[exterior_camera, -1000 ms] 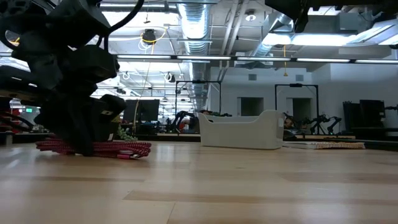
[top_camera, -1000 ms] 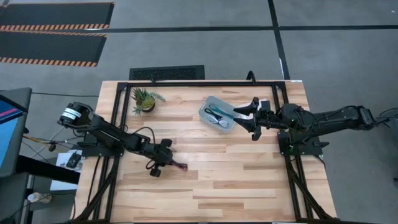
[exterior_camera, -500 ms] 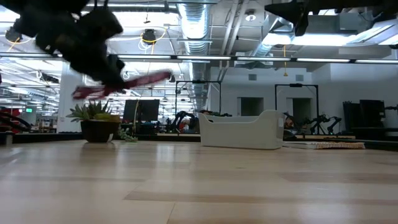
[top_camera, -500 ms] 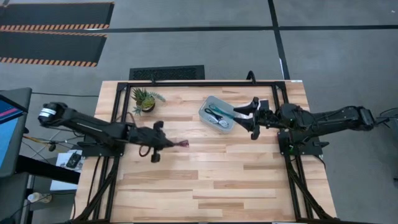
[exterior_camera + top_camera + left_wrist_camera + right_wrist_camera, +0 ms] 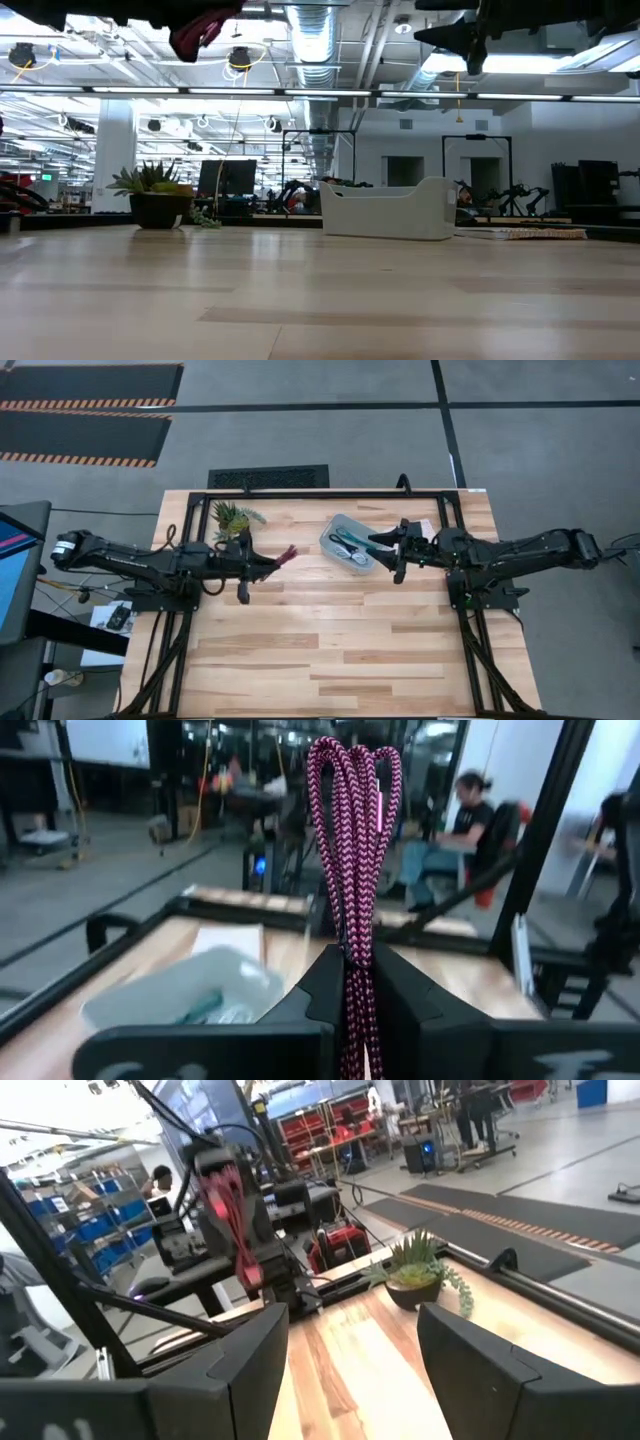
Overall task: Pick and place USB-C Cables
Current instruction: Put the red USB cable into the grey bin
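Observation:
The maroon-red cable (image 5: 287,555) is a braided bundle, held in the air by my left gripper (image 5: 272,563), which is shut on it left of the clear bin (image 5: 336,528). In the low view the cable (image 5: 204,26) shows high above the table. The bin rests on the far-right part of the table, with teal, black and white-grey cables (image 5: 350,546) lying in it. My right gripper (image 5: 386,556) hovers open just right of the bin, holding nothing; its wrist view shows its wide gap (image 5: 350,1370) and the left arm with the red cable (image 5: 228,1200). My left gripper pinches the maroon-red cable bundle between its two fingers at mid-length (image 5: 355,955). The fingers lie roughly level, pointing toward the bin on the table's right. The looped end (image 5: 355,780) sticks out past the fingertips. The whole cable is lifted clear of the table.
A small potted plant (image 5: 231,520) stands near the far-left edge, close behind my left arm. The clear bin (image 5: 388,208) sits between the two grippers. Bare wood (image 5: 340,650) fills the near half of the table. People are in the room beyond.
My left gripper, shut on the maroon-red cable, has risen from the table and swung toward the far edge. The cable has gone from lying on the wood to hanging clear in the air. My right gripper has edged slightly toward the bin.

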